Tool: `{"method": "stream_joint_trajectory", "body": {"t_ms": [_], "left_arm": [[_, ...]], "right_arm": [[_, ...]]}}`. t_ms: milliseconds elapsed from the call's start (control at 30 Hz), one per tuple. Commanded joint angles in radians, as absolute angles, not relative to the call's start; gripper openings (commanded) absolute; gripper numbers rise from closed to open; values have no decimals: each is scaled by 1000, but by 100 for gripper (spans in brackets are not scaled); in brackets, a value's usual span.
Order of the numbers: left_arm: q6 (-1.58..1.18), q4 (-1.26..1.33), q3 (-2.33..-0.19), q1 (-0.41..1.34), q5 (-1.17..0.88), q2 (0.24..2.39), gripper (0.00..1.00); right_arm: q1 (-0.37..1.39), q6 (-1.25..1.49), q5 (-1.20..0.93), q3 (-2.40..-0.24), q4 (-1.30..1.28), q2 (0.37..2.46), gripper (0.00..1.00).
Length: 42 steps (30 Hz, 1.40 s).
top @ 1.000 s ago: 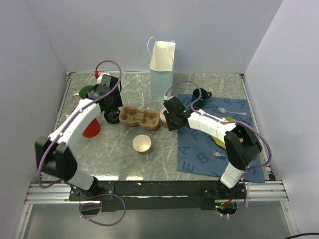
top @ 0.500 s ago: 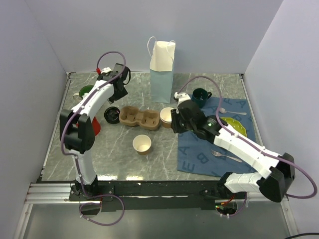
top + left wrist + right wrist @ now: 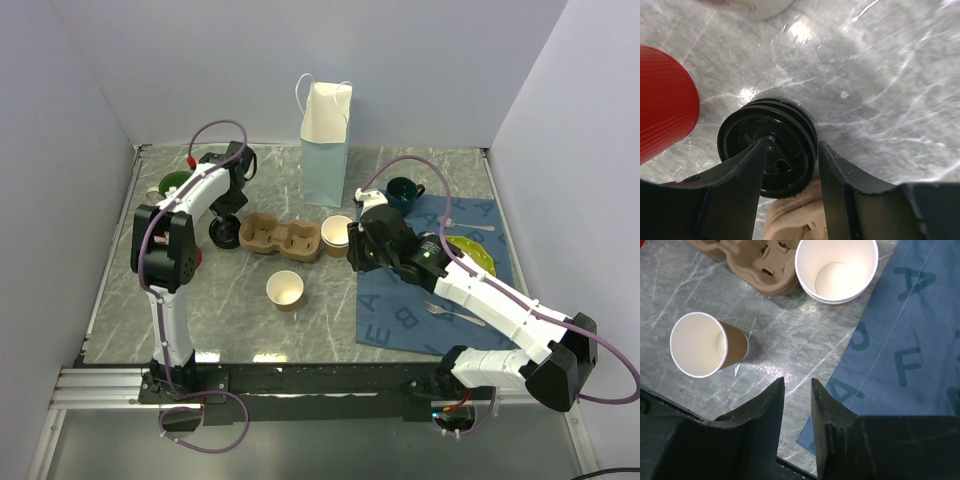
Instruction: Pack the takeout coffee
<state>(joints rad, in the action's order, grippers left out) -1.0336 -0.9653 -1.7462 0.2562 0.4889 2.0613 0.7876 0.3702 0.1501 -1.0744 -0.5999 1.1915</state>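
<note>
Left tool (image 3: pixel 792 145) gap has narrowed, now half-wide astride rim of black lid (image 3: pixel 785 117), at 9 o'clock of cup carrier (image 3: pixel 280 236); grip unconfirmed. Right tool (image 3: pixel 796 381) narrow, empty, over bench (image 3: pixel 790 340). Kraft cup (image 3: pixel 337 232) at carrier's 3 o'clock, second cup (image 3: pixel 285 290) at 6. Lid pickup looks imminent.

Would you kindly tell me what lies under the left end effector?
A round black lid lies on the marble table, the left end effector open astride its right half. Its near edge is partly hidden by the fingers.
</note>
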Motion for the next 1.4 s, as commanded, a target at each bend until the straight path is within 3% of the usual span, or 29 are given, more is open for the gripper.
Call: {"method": "stream_joint_trajectory", "body": {"t_ms": [0, 467, 567, 800, 900, 1367], "left_arm": [[-1051, -911, -1703, 259, 491, 2033, 52], [-1040, -908, -1720, 261, 469, 2046, 52], [-1025, -887, -1713, 261, 445, 2049, 48], [-999, -887, -1715, 261, 445, 2034, 10], [-997, -907, -1720, 261, 446, 2036, 1], [-968, -986, -1784, 262, 407, 1967, 1]], "right_arm": [[793, 373, 167, -1078, -583, 1177, 36], [795, 360, 155, -1089, -571, 1206, 35], [798, 362, 153, -1094, -566, 1207, 35], [804, 360, 149, -1098, -561, 1218, 35], [805, 357, 149, -1106, -558, 1223, 35], [804, 345, 121, -1152, -549, 1256, 35]]}}
